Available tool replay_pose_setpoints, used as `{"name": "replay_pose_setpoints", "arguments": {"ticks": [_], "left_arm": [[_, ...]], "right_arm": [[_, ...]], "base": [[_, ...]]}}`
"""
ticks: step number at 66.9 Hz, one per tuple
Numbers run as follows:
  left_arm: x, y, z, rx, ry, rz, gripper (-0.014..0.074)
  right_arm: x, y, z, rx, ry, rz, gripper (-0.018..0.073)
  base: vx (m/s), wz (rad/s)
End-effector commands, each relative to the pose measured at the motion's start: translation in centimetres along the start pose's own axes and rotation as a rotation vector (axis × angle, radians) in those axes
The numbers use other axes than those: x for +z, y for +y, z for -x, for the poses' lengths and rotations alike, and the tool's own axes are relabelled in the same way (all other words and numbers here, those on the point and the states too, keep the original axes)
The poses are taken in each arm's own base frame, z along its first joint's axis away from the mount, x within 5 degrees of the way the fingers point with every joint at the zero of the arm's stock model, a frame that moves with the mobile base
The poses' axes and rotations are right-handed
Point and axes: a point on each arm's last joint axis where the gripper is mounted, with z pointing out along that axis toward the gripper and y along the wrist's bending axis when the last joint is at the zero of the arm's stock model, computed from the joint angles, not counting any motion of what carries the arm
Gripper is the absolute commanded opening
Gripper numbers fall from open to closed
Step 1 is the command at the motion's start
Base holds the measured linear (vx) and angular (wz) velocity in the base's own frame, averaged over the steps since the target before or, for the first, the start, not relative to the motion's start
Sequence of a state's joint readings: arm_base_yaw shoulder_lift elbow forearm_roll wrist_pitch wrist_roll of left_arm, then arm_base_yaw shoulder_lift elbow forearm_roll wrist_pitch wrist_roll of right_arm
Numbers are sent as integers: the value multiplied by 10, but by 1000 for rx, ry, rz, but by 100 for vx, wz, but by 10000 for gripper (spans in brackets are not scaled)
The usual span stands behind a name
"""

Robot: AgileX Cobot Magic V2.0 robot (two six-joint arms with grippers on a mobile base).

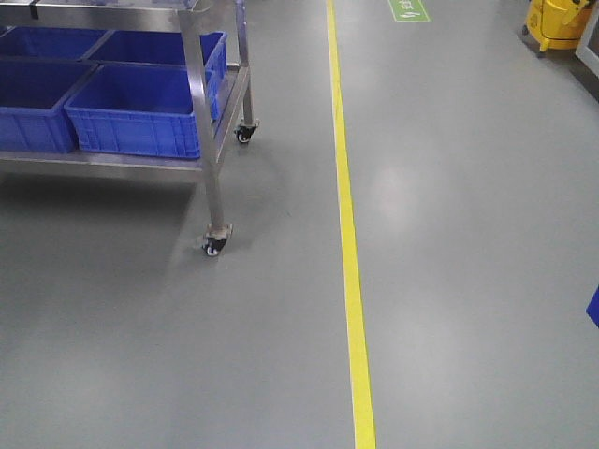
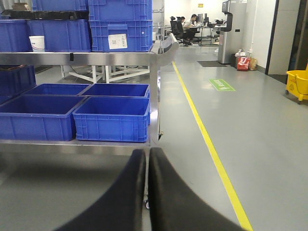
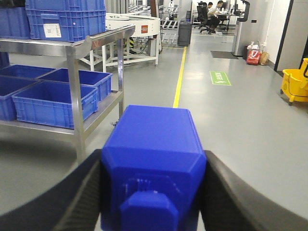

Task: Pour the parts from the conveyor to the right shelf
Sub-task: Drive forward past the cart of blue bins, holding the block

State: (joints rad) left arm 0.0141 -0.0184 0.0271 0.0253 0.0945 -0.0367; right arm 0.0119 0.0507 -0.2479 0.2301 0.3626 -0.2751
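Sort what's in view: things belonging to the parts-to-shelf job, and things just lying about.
Job: blue part, held in right gripper; steel shelf; blue bins.
Just there: yellow mop bucket; yellow floor line; green floor sign.

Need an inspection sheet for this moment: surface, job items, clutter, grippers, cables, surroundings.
Surface: smooth grey floor with a yellow painted line; no tabletop in view.
Job's things: small bright-blue plastic block held in the right gripper; stainless-steel wheeled rack with large blue plastic bins on its lower shelf and more on top; conveyor in view behind the rack.
Clutter: white tub on the rack's top shelf.
Grippers: left gripper shut, empty; right gripper shut on the block.
Cables: nothing seen.
Surroundings: yellow mop bucket, green floor sign, people seated at desks far back.
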Motion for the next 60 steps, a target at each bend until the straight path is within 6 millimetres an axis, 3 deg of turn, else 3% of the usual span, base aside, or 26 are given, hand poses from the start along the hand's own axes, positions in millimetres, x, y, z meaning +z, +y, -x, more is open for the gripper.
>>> {"name": "replay_pose_setpoints", "arguments": {"ticks": [1, 41, 60], "left_arm": [[-2, 0, 16, -13, -103, -2, -6], [-2, 0, 16, -13, -103, -2, -6], [-2, 0, 16, -13, -103, -2, -6]], "right_arm": [[-2, -2, 15, -5, -91, -26, -9], [-2, -2, 15, -5, -91, -26, -9], [-2, -2, 15, -5, -90, -25, -9]], "base": [[66, 3], [60, 1], [48, 27]]}}
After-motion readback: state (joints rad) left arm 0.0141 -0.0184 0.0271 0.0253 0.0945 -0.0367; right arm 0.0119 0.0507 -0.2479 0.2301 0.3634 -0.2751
